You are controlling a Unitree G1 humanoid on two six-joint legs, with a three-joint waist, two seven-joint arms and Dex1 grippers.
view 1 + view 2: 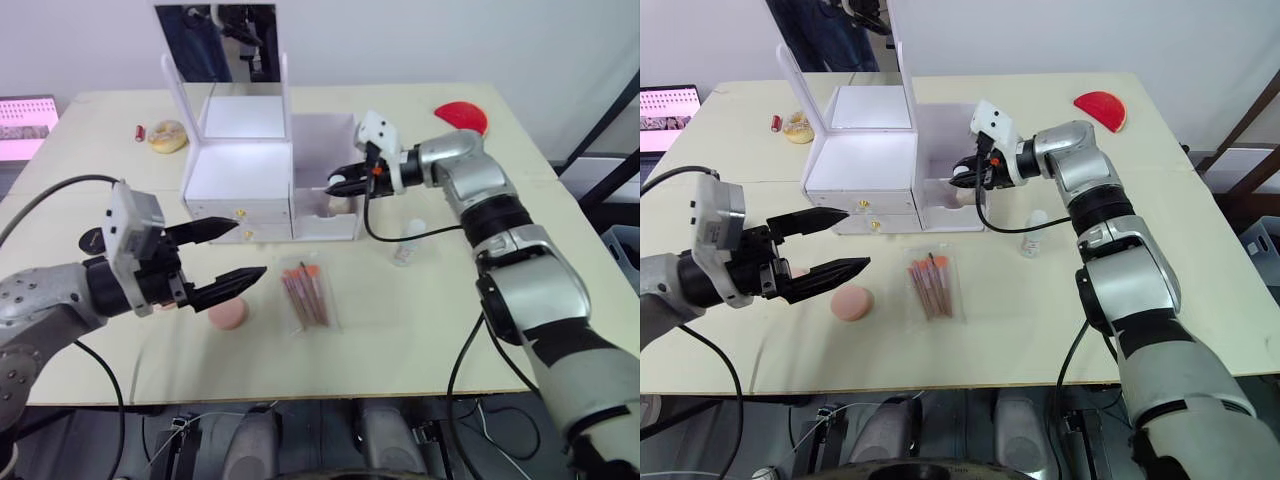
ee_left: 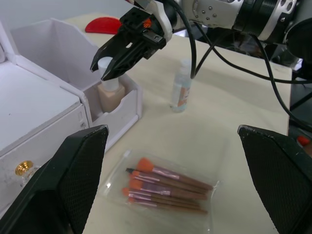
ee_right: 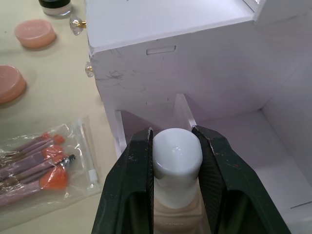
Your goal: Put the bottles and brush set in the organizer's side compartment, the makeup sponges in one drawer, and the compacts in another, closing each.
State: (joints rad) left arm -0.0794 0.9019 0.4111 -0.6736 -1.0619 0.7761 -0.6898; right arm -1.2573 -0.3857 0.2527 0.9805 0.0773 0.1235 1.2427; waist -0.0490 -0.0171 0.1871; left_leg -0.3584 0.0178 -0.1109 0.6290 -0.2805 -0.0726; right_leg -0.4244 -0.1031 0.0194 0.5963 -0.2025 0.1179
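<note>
the task is at an early stage, judging by how things lie; the right gripper [image 3: 176, 161] has its two black fingers closed on the white cap of the beige foundation bottle [image 2: 110, 92], which stands in the front section of the side compartment [image 1: 940, 135] of the organizer [image 1: 240, 170], just ahead of the low inner divider; whether the bottle's base rests on the bin floor i cannot tell; it has not been let go, so this first item counts as nearly placed, not done.

left to do: the clear bottle [image 1: 408, 243] stands on the table below and just outboard of the right gripper, near it; the brush set [image 1: 306, 295] lies flat on the table between the two grippers, closer to the left one, just beyond its fingertips; the left gripper [image 1: 228, 258] hangs wide open and empty in front of the drawers; both drawers look shut, gold knobs facing the left gripper; one makeup sponge [image 1: 852, 302] lies right under the left fingertips, a second [image 3: 34, 32] beside it; one compact [image 3: 55, 6] sits near the sponges; the other i cannot make out.
</note>
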